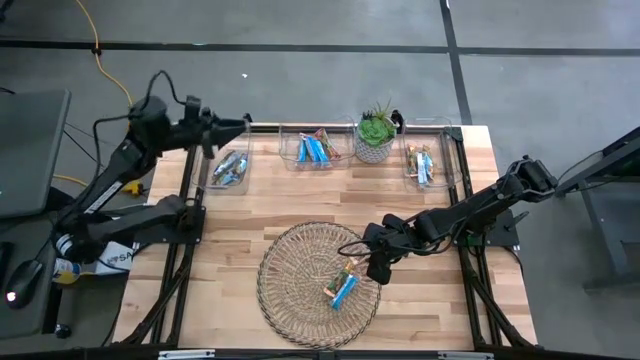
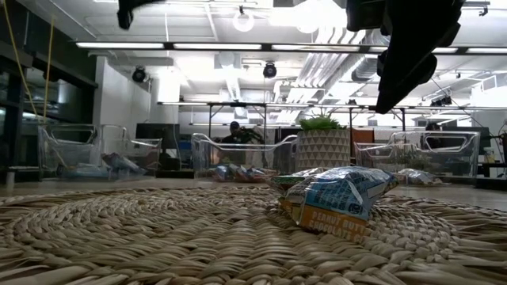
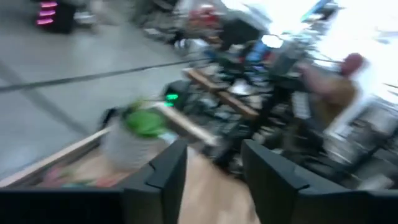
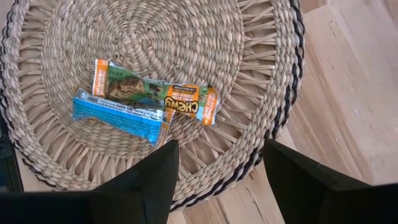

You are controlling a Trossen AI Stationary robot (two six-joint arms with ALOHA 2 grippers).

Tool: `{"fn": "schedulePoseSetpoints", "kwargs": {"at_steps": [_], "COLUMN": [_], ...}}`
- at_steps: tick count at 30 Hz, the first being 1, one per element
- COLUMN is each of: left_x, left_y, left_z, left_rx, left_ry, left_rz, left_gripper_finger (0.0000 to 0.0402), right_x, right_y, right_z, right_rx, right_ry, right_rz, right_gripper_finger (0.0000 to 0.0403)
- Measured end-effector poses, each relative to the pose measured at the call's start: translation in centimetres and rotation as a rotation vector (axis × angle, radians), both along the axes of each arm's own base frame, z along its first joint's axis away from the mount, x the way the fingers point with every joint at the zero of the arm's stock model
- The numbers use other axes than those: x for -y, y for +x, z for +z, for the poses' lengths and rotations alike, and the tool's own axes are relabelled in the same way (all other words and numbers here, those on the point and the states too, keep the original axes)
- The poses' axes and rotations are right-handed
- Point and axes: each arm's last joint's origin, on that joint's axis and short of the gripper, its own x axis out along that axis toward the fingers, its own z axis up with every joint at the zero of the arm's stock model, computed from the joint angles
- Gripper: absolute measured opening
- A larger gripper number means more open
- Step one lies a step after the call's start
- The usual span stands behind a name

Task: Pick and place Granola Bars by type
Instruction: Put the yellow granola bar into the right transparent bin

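Robotics lab or workshop: bare concrete floor (image 1: 300, 25), exposed ceiling ducts (image 2: 333, 71), strip lights (image 2: 158, 45), cluttered benches (image 3: 236, 102) beyond left gripper (image 3: 214, 180).

On the table (image 1: 230, 235), the round woven basket (image 1: 290, 275) sits near the front edge, middle, with two granola bars (image 1: 343, 287) lying touching side by side in its right part; the right gripper (image 1: 376, 268) hangs just beside them, over the basket's right rim. Along the back edge stand three clear bins, left (image 1: 229, 168), middle (image 1: 313, 148) and right (image 1: 428, 160), each with bars in it; the potted plant (image 1: 376, 135) stands between the middle and right bins; the left gripper (image 1: 238, 125) is above the left bin's back edge.
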Motion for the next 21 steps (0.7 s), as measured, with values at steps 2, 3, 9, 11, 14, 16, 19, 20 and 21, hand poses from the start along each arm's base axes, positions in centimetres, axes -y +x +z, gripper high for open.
{"fn": "schedulePoseSetpoints", "kwargs": {"at_steps": [2,3,9,11,14,16,19,20,21], "left_x": [1.2,1.8,4.7,5.5,6.6,7.1,7.5,7.6,7.6], "left_y": [0.2,0.3,1.4,1.8,2.1,1.9,1.6,1.4,1.3], "left_z": [0.5,0.6,0.8,0.8,0.8,0.8,0.6,0.3,-0.1], "left_rx": [0.034,0.047,0.06,0.056,0.049,0.04,0.046,0.043,0.04], "left_ry": [0.025,0.033,0.088,0.148,0.234,0.284,0.318,0.318,0.317], "left_rz": [-0.075,-0.114,-0.3,-0.326,-0.307,-0.284,-0.267,-0.265,-0.262], "left_gripper_finger": [0.013,0.0119,0.0046,0.0016,0.0007,0.0003,0.0001,0.0001,0.0001], "right_x": [0.0,0.0,0.0,0.0,0.0,0.0,0.0,0.0,0.1], "right_y": [0.0,0.0,0.0,0.0,0.0,0.0,0.0,0.0,0.0], "right_z": [0.0,0.0,0.0,0.0,0.0,0.0,0.0,0.0,0.0], "right_rx": [0.0,0.0,0.003,0.003,0.003,0.003,0.004,0.006,0.006], "right_ry": [-0.001,-0.001,-0.007,-0.007,-0.008,-0.007,-0.01,-0.014,-0.015], "right_rz": [0.0,-0.001,-0.004,-0.004,-0.004,-0.005,-0.007,-0.01,-0.011], "right_gripper_finger": [0.0218,0.0218,0.0218,0.0218,0.0217,0.0217,0.0218,0.0217,0.0216]}}
